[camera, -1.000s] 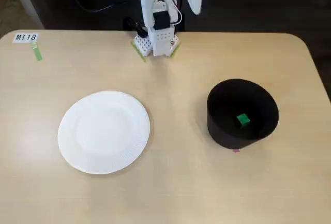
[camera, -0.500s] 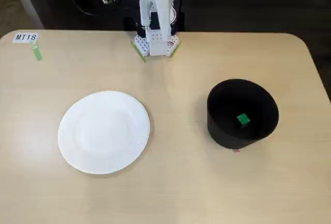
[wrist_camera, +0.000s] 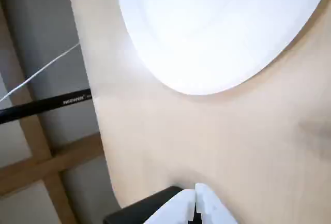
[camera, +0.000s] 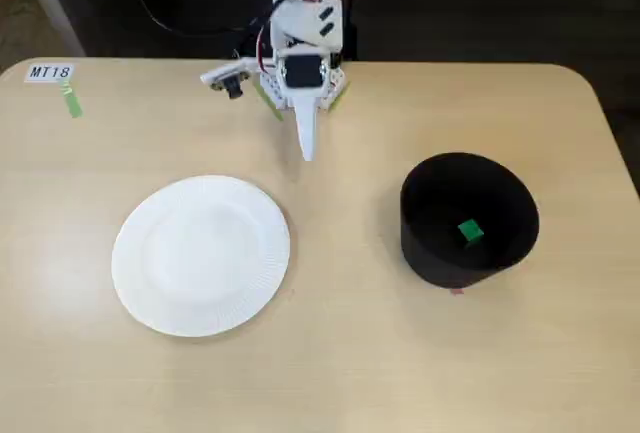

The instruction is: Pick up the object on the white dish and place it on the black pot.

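Green cube (camera: 469,231) sits inside the black pot (camera: 425,243); white paper plate (camera: 201,255) is bare. My claw (camera: 307,149) hangs empty, tips together, over the bench (camera: 330,353). I'd judge nothing remains but parking clear.

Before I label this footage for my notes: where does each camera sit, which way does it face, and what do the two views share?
Fixed view: high above the table's near side, looking down at the table, white dish, black pot holding a green cube; the arm and shut end effector show at the far edge.
Wrist view: rides on the arm, facing the tabletop and dish; the end effector's tips show at the bottom edge.
Shared: dish, table, end effector.
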Robot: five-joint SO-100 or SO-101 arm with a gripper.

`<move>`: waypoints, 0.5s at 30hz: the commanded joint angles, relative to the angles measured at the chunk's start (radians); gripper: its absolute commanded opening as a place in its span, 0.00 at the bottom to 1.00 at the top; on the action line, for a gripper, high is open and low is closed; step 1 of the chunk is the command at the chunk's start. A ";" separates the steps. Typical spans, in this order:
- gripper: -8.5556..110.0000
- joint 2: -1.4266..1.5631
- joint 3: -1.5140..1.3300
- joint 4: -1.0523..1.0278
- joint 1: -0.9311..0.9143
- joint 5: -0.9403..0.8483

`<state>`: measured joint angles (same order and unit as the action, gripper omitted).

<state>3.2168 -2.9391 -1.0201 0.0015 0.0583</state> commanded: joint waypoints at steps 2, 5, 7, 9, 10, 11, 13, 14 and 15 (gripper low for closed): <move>0.07 0.114 -0.069 0.031 0.014 -0.009; 0.07 0.114 -0.114 0.046 0.023 -0.018; 0.07 0.114 -0.132 0.051 0.023 -0.025; 0.07 0.114 -0.150 0.054 0.023 -0.031; 0.07 0.114 -0.156 0.057 0.023 -0.038; 0.07 0.114 -0.156 0.060 0.025 -0.044; 0.07 0.114 -0.156 0.061 0.025 -0.049; 0.07 0.114 -0.158 0.061 0.025 -0.049; 0.07 0.114 -0.158 0.061 0.025 -0.046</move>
<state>3.2183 -3.0848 -0.9710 0.0245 0.0153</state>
